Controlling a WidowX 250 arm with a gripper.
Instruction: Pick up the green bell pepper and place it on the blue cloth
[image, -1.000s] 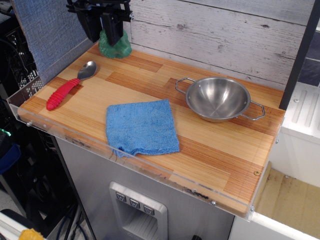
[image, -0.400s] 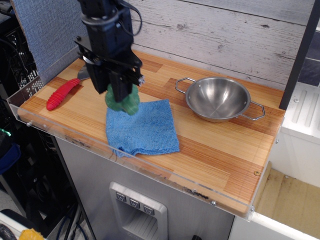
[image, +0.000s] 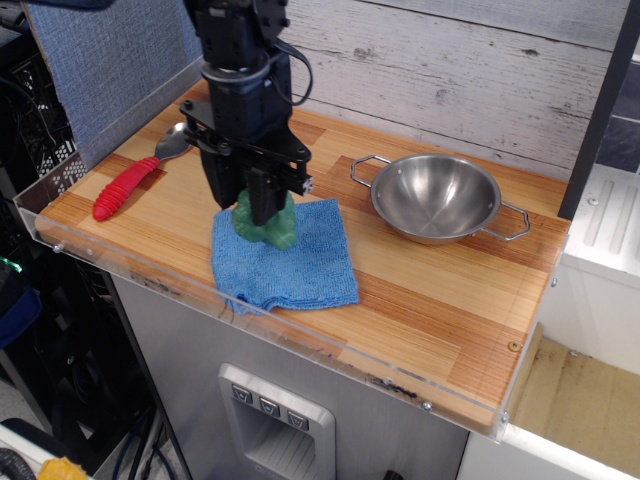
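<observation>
The green bell pepper (image: 272, 226) is a lumpy green toy held between the black fingers of my gripper (image: 255, 208). It hangs low over, or rests on, the upper left part of the blue cloth (image: 285, 260); I cannot tell if it touches. The gripper is shut on the pepper and hides its top. The blue cloth lies rumpled on the wooden counter (image: 420, 300), near the front edge.
A steel bowl (image: 436, 196) with two wire handles stands to the right of the cloth. A red-handled spoon (image: 135, 175) lies at the left. A clear plastic rim (image: 300, 345) edges the counter front. A grey-blue fabric panel (image: 100, 60) stands at back left.
The gripper carried the pepper from the back left corner forward and right, and now holds it low over the blue cloth.
</observation>
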